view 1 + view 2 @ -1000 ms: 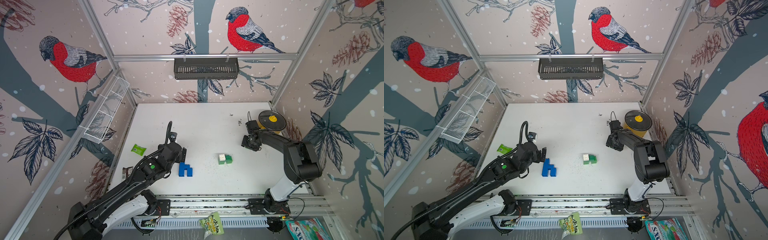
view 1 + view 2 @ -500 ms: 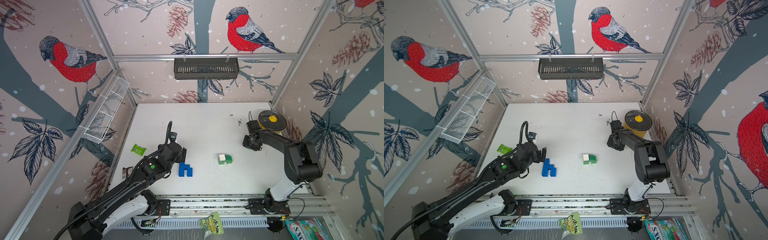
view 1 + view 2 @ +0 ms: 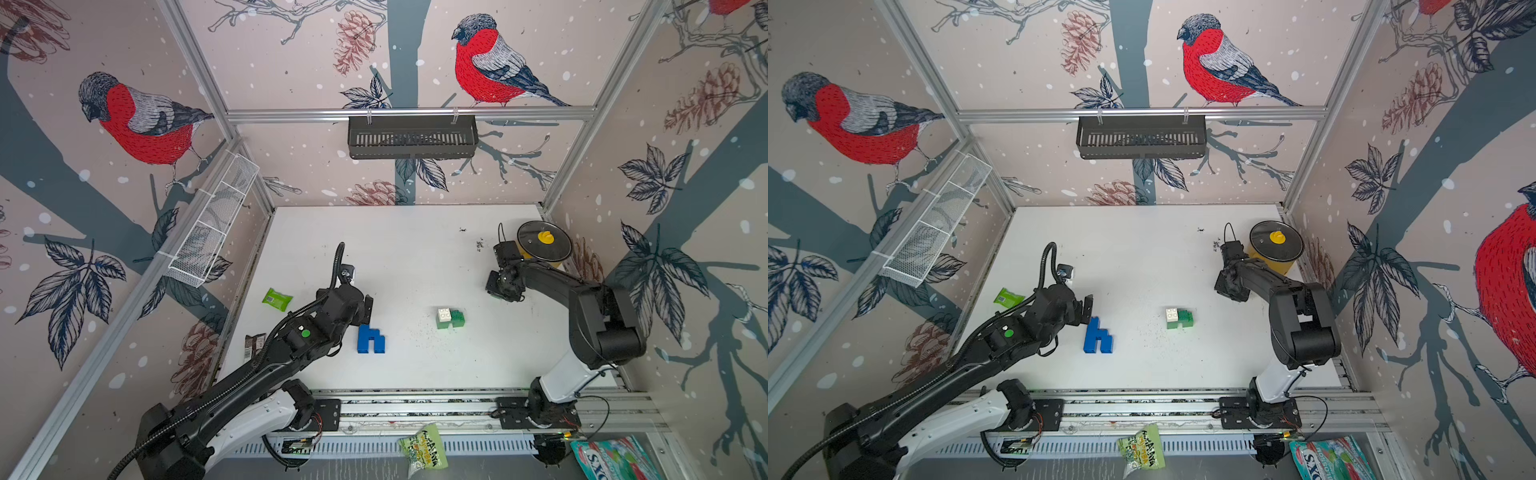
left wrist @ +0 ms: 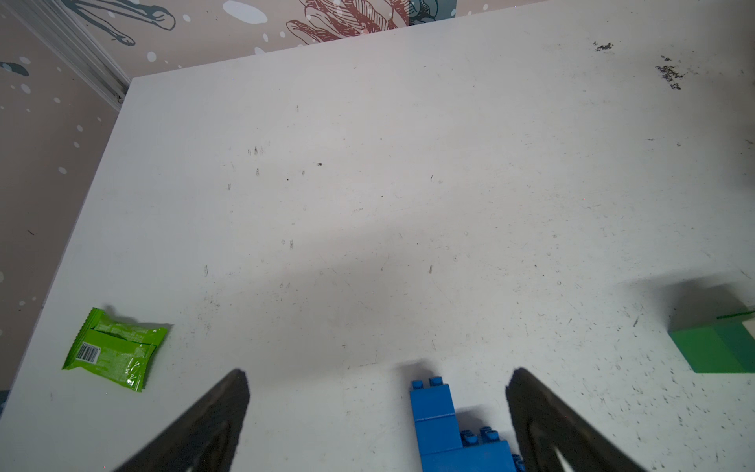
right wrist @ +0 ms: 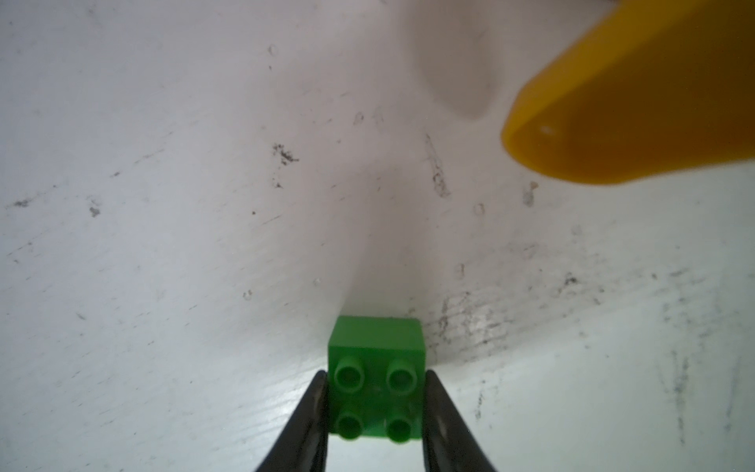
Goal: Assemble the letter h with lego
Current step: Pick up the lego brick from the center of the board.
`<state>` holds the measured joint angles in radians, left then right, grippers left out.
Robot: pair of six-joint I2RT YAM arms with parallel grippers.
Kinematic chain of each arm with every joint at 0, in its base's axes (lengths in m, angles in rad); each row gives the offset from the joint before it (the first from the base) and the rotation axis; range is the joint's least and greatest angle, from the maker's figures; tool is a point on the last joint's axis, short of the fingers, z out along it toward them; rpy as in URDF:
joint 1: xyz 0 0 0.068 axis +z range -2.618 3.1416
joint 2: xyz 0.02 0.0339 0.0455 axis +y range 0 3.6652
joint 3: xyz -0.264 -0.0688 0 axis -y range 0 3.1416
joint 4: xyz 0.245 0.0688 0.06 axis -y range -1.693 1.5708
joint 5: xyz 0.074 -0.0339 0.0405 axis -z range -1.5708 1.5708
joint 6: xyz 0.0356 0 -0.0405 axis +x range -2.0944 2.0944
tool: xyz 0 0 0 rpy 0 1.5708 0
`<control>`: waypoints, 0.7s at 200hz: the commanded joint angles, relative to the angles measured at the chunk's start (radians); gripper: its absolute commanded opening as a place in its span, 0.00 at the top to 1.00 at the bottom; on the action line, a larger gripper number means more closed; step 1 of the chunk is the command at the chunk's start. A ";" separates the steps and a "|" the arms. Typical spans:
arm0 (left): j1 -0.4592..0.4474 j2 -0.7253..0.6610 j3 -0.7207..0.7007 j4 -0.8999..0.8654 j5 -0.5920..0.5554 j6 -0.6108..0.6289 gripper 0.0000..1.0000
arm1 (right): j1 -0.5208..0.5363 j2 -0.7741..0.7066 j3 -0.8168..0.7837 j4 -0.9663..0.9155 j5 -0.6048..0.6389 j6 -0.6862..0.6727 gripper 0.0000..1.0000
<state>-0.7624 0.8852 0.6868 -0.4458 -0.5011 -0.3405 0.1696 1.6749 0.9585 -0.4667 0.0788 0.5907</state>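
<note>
A blue lego h [image 3: 370, 338] [image 3: 1097, 337] lies flat on the white table, left of centre. My left gripper [image 3: 366, 308] [image 3: 1086, 309] hovers at its top end, open; in the left wrist view the h [image 4: 449, 425] lies between the wide-spread fingers [image 4: 378, 374], nearer one finger and touching neither. A green and white lego cluster [image 3: 450, 318] [image 3: 1179, 318] [image 4: 719, 347] sits mid-table. My right gripper [image 3: 500, 286] [image 3: 1230, 287] is low at the right, beside the pot. In the right wrist view its fingers [image 5: 376, 374] are closing on a square green brick [image 5: 378, 392], studs facing the camera.
A yellow pot with a dark lid [image 3: 544, 245] [image 3: 1276, 245] [image 5: 633, 102] stands close behind the right gripper. A flat green packet [image 3: 277, 299] [image 4: 114, 351] and a dark wrapper [image 3: 254, 345] lie near the left edge. A wire basket [image 3: 212, 224] hangs on the left wall.
The right gripper's jaws are closing onto the green brick. The left arm and the blue h have not moved.
</note>
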 commanded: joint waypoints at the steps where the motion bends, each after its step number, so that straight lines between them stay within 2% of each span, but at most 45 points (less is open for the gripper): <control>1: 0.002 0.000 0.007 0.014 -0.014 -0.002 0.02 | -0.001 -0.005 -0.007 -0.018 0.001 -0.010 0.66; 52: 0.002 0.000 0.007 0.014 -0.017 -0.001 0.02 | 0.023 -0.051 0.003 -0.049 0.018 0.001 0.75; 75: 0.002 0.000 0.007 0.014 -0.021 -0.001 0.02 | 0.069 -0.071 0.018 -0.081 0.044 0.012 0.78; 140: 0.003 -0.006 0.008 0.014 -0.019 -0.001 0.02 | 0.244 -0.218 0.059 -0.218 0.080 0.055 0.79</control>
<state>-0.7612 0.8833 0.6872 -0.4458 -0.5018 -0.3405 0.3656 1.4982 1.0012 -0.5987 0.1318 0.6174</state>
